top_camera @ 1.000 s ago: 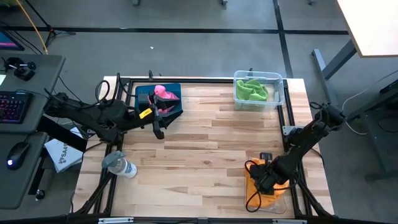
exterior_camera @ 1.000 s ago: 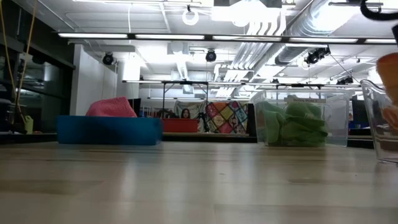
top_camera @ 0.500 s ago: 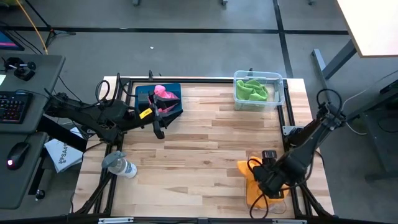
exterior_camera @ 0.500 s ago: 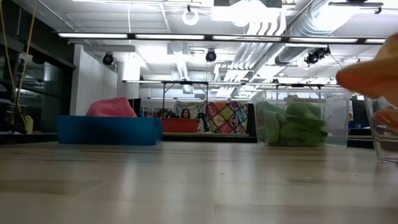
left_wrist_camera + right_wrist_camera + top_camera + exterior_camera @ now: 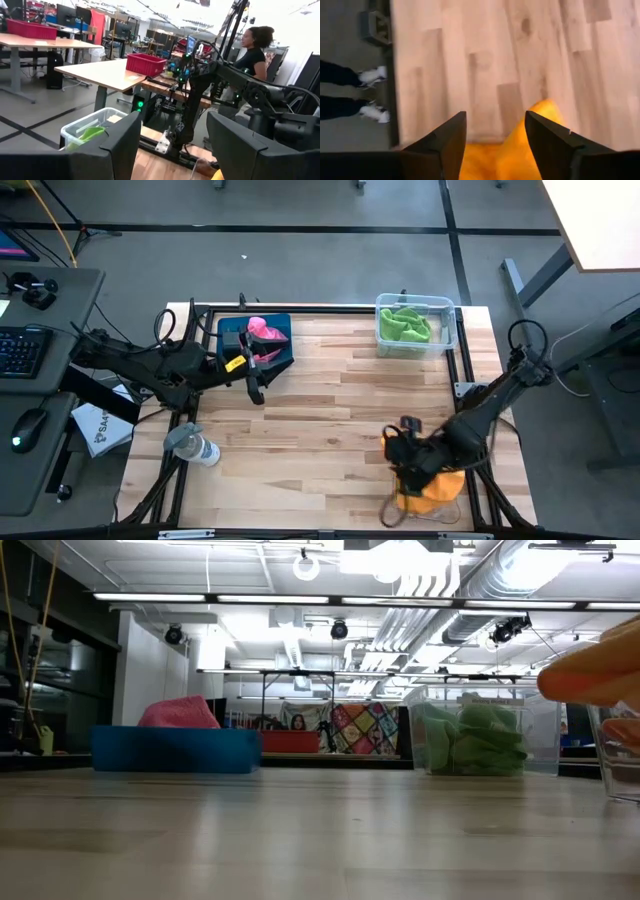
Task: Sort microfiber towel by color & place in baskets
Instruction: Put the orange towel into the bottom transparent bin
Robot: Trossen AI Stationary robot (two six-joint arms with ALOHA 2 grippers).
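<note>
An orange towel (image 5: pixel 432 490) is heaped in the clear basket (image 5: pixel 620 765) at the table's near right corner; in the low view the orange towel (image 5: pixel 595 675) rises above the basket's rim. My right gripper (image 5: pixel 398 442) hangs open just left of it, fingers pointing down, with the orange towel (image 5: pixel 510 155) showing between them. A pink towel (image 5: pixel 262 332) lies in the teal basket (image 5: pixel 282 320) at the far left. A green towel (image 5: pixel 405 325) fills the clear basket (image 5: pixel 447 306) at the far right. My left gripper (image 5: pixel 256 385) waits open and empty beside the teal basket. My right gripper stands open over the orange towel's edge (image 5: pixel 545 107), coming from above. Whether its fingers touch the cloth, I cannot tell.
A grey-capped clear bottle (image 5: pixel 192 445) lies at the table's near left edge. The wooden middle of the table (image 5: pixel 330 410) holds nothing. A person (image 5: pixel 255 45) stands beyond the table's right side, and a person's feet (image 5: pixel 370 75) show on the floor by the table.
My right gripper has gone from over the near-right basket toward the table's left edge and a little toward the far edge. The orange towel shifted with it, spread toward the left half a second ago, and now lies heaped in the basket.
</note>
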